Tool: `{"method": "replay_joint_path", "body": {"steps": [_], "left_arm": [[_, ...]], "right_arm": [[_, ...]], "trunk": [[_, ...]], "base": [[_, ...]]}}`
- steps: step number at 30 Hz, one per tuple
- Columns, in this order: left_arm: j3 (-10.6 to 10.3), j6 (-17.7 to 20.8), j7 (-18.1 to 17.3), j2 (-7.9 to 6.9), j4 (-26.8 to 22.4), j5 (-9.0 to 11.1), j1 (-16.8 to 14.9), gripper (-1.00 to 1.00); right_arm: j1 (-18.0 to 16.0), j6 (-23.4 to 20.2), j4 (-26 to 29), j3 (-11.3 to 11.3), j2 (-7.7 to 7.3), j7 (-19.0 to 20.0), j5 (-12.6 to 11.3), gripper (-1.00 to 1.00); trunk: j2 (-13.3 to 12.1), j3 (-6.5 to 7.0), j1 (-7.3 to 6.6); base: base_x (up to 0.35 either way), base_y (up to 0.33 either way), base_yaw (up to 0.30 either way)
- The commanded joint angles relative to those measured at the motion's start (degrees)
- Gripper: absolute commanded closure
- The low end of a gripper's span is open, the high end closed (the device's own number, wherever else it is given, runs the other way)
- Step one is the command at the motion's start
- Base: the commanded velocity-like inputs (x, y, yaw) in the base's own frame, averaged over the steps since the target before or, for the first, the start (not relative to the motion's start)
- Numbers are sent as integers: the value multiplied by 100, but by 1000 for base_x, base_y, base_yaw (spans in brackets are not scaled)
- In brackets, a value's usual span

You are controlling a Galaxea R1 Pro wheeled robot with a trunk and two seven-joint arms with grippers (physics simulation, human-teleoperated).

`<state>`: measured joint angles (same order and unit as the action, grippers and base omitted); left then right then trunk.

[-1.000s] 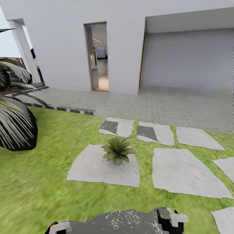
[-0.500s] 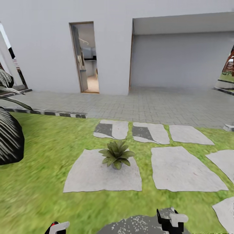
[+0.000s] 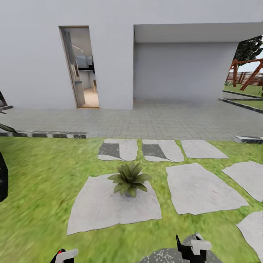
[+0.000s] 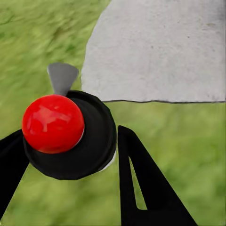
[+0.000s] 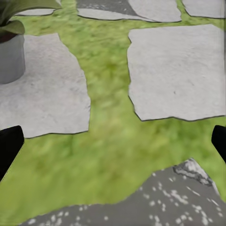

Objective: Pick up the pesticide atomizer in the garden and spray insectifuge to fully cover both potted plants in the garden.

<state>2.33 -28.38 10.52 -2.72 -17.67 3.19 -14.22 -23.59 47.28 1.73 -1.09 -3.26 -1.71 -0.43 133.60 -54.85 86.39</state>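
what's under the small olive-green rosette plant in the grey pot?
The small olive-green rosette plant in its grey pot stands on a flat grey stepping stone, set in green lawn. The stone around the pot is bare, and leaves hide most of the pot.

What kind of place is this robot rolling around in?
It looks like a home's back garden: a green lawn with grey stepping stones, a small potted plant on one of them, and a paved patio before a white house with an open doorway.
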Motion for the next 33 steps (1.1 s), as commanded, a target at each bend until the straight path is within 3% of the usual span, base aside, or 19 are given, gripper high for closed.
{"method": "replay_joint_path", "body": {"steps": [1,6,23,33], "left_arm": [[-5,-21,-6,0,4,29,-2,100],[-5,-19,-6,0,3,25,-2,100],[-5,-18,-6,0,10,32,-2,100],[-5,-20,-6,-3,7,28,-2,100]], "right_arm": [[-5,19,-6,-5,0,-5,-1,-100],[-5,19,-6,-5,0,-5,-1,-100],[-5,19,-6,-5,1,-5,-1,-100],[-5,19,-6,-5,0,-5,-1,-100]], "trunk": [[2,-3,1],[2,3,1],[2,4,1],[2,33,1]], "base": [[225,272,-248],[235,257,-174],[244,176,-13],[168,121,-220]]}}
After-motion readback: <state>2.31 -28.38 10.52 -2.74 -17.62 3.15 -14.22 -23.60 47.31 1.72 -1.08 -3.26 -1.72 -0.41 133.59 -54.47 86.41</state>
